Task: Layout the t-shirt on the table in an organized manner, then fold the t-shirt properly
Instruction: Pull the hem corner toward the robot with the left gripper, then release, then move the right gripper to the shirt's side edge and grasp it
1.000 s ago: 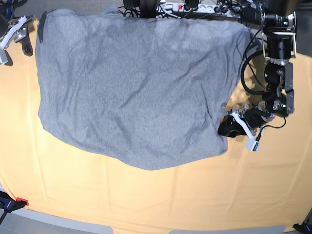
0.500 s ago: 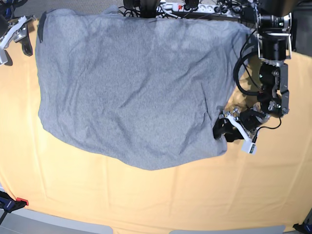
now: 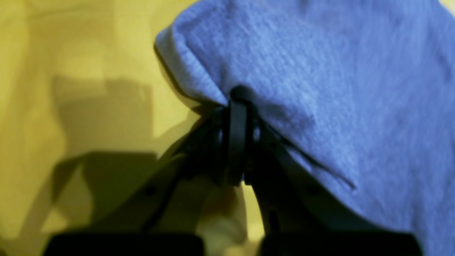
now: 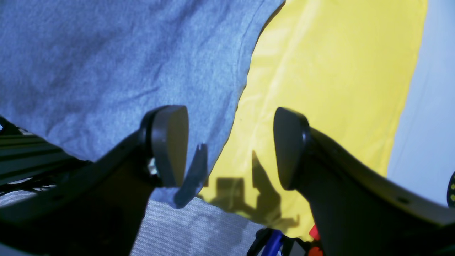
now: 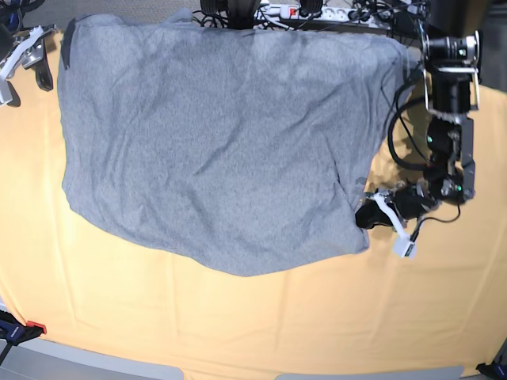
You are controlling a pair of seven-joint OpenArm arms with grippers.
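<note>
A: What is the t-shirt (image 5: 214,142) like?
B: Heather-grey knit, spread wide and nearly flat on the counter (image 5: 261,324), with soft ripples and a rounded lower edge. The counter's cover is a pale orange-yellow cloth with faint creases.
A: And the left gripper (image 5: 366,214)?
B: Its jaws are pressed together, pinching the t-shirt's edge at the corner on the base view's right side. The left wrist view shows this: the fabric (image 3: 320,89) bunches into a small fold right where the black tips (image 3: 237,103) meet.
A: What does the right wrist view add?
B: The right gripper (image 4: 229,142) has its jaws spread, holding nothing. Its dark rounded pads (image 4: 170,142) hover over the t-shirt's hemmed border (image 4: 227,117), where grey cloth meets yellow cloth (image 4: 320,89). The base view shows that arm only at its top left corner (image 5: 24,55).
</note>
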